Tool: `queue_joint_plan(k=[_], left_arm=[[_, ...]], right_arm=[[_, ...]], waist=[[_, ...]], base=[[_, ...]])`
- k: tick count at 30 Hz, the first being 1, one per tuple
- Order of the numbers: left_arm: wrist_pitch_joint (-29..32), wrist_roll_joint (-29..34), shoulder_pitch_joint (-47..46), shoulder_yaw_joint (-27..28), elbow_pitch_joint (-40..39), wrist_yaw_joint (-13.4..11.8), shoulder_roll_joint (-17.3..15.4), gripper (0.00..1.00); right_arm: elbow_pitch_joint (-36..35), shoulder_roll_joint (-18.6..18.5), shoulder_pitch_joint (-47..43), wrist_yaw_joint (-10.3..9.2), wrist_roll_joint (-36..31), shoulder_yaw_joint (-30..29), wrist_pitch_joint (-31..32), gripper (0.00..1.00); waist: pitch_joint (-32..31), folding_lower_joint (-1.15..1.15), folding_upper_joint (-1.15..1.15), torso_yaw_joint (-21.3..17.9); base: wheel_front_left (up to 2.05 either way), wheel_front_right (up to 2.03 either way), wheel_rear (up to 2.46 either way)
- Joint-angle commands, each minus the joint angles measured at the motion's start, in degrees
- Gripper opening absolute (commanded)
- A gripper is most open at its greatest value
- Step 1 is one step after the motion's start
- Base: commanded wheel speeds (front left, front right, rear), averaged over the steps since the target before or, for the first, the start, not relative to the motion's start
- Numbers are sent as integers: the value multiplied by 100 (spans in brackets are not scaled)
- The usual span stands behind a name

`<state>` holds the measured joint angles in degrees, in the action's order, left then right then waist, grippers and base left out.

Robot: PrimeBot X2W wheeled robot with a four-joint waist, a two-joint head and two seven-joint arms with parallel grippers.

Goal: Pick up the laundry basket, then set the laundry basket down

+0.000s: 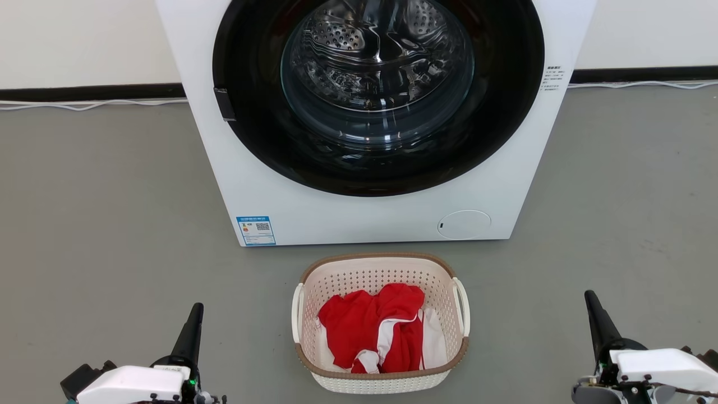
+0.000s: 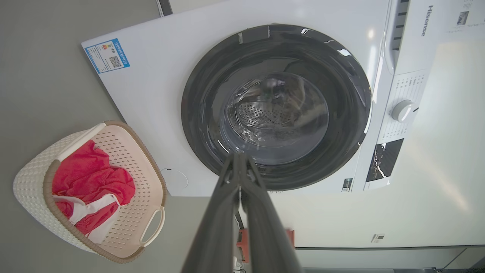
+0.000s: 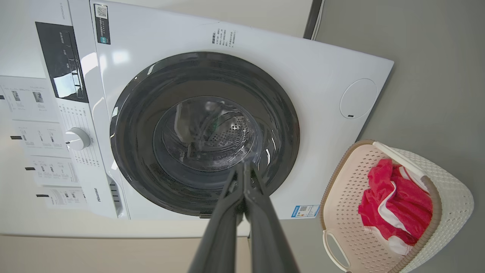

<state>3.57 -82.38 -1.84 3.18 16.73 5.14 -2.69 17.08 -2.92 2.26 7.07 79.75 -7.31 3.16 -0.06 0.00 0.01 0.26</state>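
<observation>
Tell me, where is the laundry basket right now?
In the head view the laundry basket sits on the grey floor, centred just in front of the washing machine, between the left gripper and the right gripper, touching neither.

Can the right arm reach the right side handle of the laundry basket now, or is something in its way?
Probably yes. The right end effector sits shut, apart from the laundry basket, with just grey floor between it and the white right handle. The jaws would need to open first.

Grey floor meets a white wall at a dark baseboard, with a white cable lying along it. A white front-loading washing machine stands on the floor.
</observation>
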Motion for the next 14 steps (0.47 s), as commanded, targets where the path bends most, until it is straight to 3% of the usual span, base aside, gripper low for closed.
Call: queue_joint_plan(k=[1, 14], left_arm=[[48, -172, -310, 187, -186, 89, -40, 0], [267, -887, -422, 320, -257, 219, -22, 0]], right_arm=[[-211, -22, 299, 37, 218, 91, 94, 0], [-295, 1, 382, 41, 1127, 79, 308, 0]], waist=[[2, 0, -1, -2], [22, 0, -1, -23]], base=[[0, 0, 0], [0, 0, 0]])
